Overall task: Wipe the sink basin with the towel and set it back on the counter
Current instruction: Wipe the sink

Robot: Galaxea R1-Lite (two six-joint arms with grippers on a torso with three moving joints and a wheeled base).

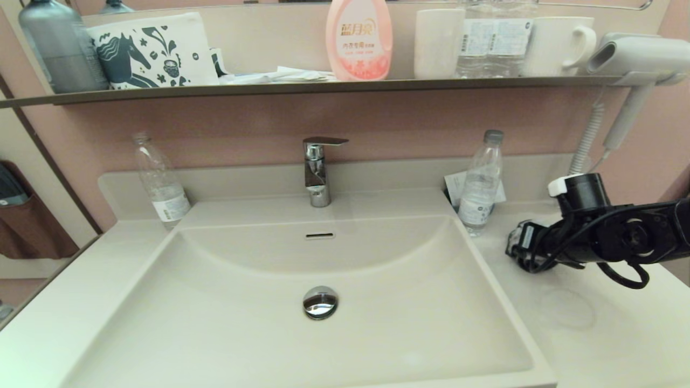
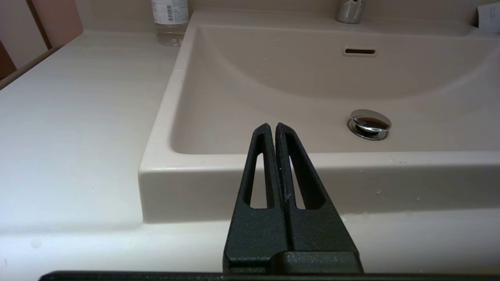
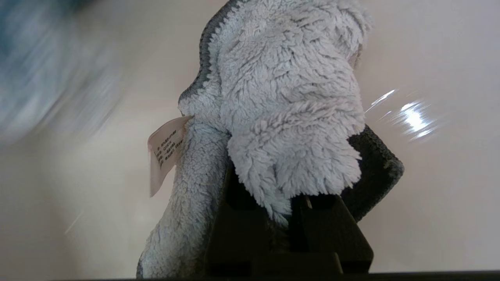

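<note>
The light blue towel, with dark grey edging and a white tag, is bunched over my right gripper, which is shut on it. The cloth covers the fingertips. My right arm hangs over the counter to the right of the sink basin; the head view does not show the towel clearly. The basin holds only its chrome drain plug and slot overflow. My left gripper is shut and empty, low in front of the basin's front rim.
A chrome faucet stands behind the basin. One clear bottle stands at the back left, another at the back right close to my right arm. A hair dryer with coiled cord hangs at right. The dark shelf carries several items.
</note>
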